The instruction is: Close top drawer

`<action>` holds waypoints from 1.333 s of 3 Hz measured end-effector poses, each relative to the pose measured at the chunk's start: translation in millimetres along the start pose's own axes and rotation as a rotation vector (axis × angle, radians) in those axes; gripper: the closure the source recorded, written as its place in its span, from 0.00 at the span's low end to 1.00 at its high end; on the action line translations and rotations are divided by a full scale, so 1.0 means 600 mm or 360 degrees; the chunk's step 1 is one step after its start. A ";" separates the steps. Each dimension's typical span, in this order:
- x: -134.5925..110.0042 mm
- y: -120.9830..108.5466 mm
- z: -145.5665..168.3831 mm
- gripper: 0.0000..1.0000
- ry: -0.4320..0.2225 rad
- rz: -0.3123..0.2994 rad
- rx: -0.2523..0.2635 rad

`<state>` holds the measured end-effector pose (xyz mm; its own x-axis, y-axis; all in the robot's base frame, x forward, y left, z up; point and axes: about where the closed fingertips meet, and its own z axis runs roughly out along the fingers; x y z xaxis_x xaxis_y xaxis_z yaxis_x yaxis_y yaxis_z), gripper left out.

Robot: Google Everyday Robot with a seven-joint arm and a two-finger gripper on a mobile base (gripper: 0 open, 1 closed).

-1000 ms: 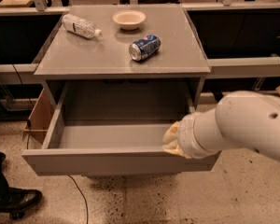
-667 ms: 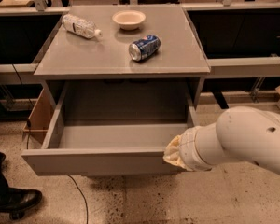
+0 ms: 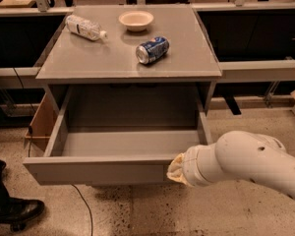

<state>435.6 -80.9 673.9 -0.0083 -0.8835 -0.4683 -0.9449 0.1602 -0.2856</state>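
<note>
The top drawer (image 3: 103,170) is pulled far out of the grey cabinet; its deep grey box is empty and its plain front panel faces me. My white arm comes in from the right. The gripper (image 3: 176,170) is at the right part of the drawer's front panel, at or just before it, its fingers in plain view.
On the cabinet top (image 3: 187,58) lie a plastic bottle (image 3: 84,27), a white bowl (image 3: 136,19) and a blue can (image 3: 152,50) on its side. A person's black shoe (image 3: 12,211) is on the floor at the lower left. A cable (image 3: 83,205) runs under the drawer.
My arm has moved down, from reaching over the drawer's right front corner to in front of the front panel. The drawer has not visibly moved.
</note>
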 end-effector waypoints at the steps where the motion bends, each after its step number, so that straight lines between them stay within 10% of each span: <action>1: 0.003 -0.049 0.017 1.00 -0.0017 0.0003 0.0115; 4: -0.020 -0.180 0.028 1.00 -0.0076 -0.0001 0.0439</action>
<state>543.2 -80.2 696.3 0.0138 -0.8628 -0.5054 -0.8198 0.2796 -0.4997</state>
